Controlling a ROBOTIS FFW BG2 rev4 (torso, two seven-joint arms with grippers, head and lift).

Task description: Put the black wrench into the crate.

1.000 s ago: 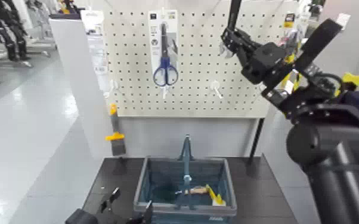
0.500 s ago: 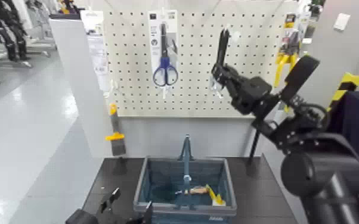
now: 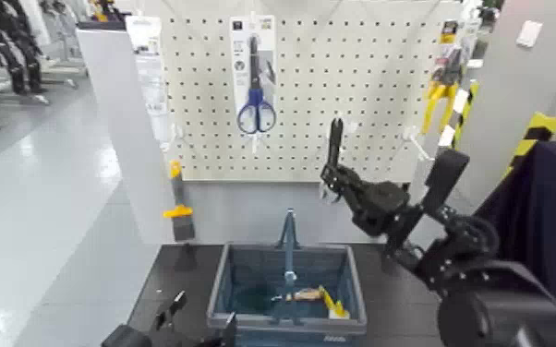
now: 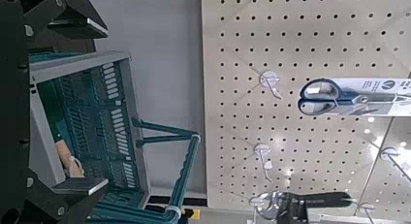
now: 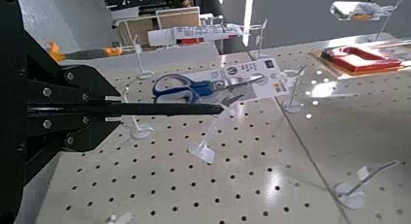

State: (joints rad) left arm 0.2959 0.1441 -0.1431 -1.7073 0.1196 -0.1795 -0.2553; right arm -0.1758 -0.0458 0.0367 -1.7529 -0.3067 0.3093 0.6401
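The black wrench (image 3: 335, 140) stands upright in front of the pegboard, above and behind the crate's right half, and my right gripper (image 3: 335, 177) is shut on its lower end. In the right wrist view the wrench (image 5: 170, 109) runs straight out from between the closed fingers (image 5: 85, 96). The blue-grey crate (image 3: 286, 324) with its tall hoop handle (image 3: 288, 238) sits on the dark table below. My left gripper (image 3: 196, 320) rests low at the crate's front left corner, open, and the left wrist view shows the crate (image 4: 92, 112) beside it.
Blue-handled scissors (image 3: 256, 103) hang in a package on the white pegboard (image 3: 374, 83), which has bare metal hooks (image 3: 336, 140). A yellow-handled tool (image 3: 330, 302) lies inside the crate. A white panel (image 3: 120, 120) stands at the left.
My right arm has come down and to the left with the wrench, from the pegboard's top right to just above the crate's right side. The left arm has not moved.
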